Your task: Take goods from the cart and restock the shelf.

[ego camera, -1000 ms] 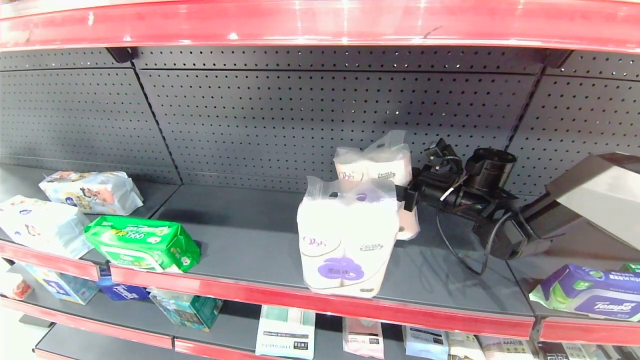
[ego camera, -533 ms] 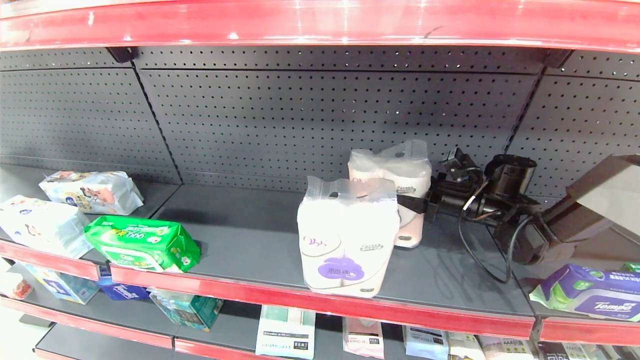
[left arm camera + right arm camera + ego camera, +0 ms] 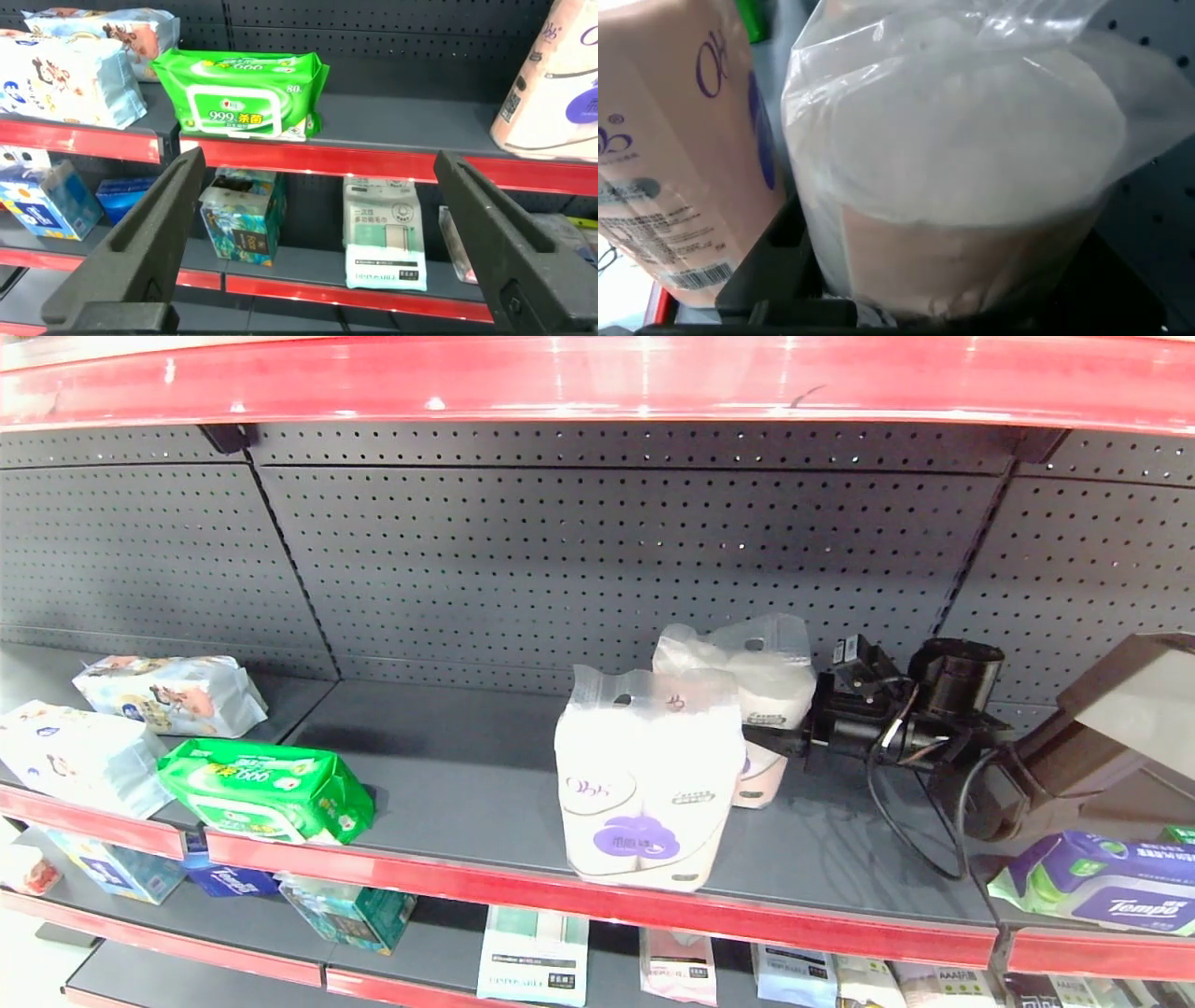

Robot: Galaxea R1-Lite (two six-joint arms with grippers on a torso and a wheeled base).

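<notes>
A clear-wrapped pack of white toilet rolls (image 3: pixel 752 686) leans just behind a second, upright pack of toilet rolls (image 3: pixel 649 784) on the grey middle shelf (image 3: pixel 467 775). My right gripper (image 3: pixel 792 739) comes in from the right and is shut on the rear pack's side. In the right wrist view the held pack (image 3: pixel 962 159) sits between the dark fingers (image 3: pixel 771 271), with the front pack (image 3: pixel 673 159) close beside it. My left gripper (image 3: pixel 322 252) hangs open and empty in front of the lower shelves, level with the red shelf edge.
A green wipes pack (image 3: pixel 266 791) and two tissue packs (image 3: pixel 173 693) (image 3: pixel 79 756) lie at the shelf's left. A purple wipes pack (image 3: pixel 1102 877) lies at the right. A red-edged shelf (image 3: pixel 597 383) hangs overhead. Bare shelf lies between the green pack and the rolls.
My right gripper has carried its pack to the right and downward, still behind the front pack. The pack now leans. The left side goods have not moved.
</notes>
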